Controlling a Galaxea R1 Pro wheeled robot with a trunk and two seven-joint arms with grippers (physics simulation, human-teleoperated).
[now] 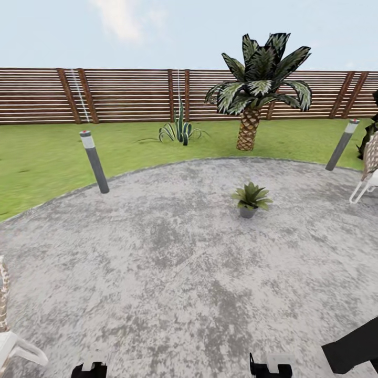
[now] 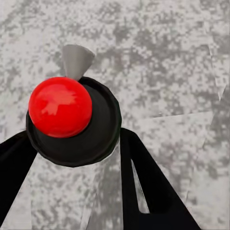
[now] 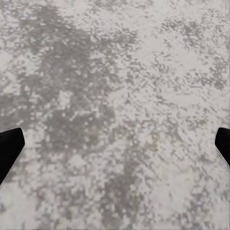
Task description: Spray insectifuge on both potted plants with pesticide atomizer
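Between the left gripper's black fingers sits the pesticide atomizer, seen from above in the left wrist view: a round dark body with a glossy red top and a grey cone-shaped nozzle projecting from one side. Left jaws are clenched on the bottle, one finger against each flank. Mottled grey patio stone lies beneath it.

Right gripper: only the two dark fingertips show, at opposite edges of the right wrist view, well apart, nothing between them but bare stone. Right jaws are released.

Head view: one potted plant, a low rosette of pointed green leaves in a small grey pot, stands on the round patio, right of centre and toward its far edge. Behind it, on the lawn, a palm with a scaly brown trunk. Left of the palm, a spiky striped plant grows in the grass. Two grey bollard lamps mark the patio rim: one at left, one at right, both leaning in the view. A slatted brown fence closes the yard. Part of a wicker chair with white legs shows at the right edge; another chair at the lower left. A dark arm segment crosses the lower right corner.
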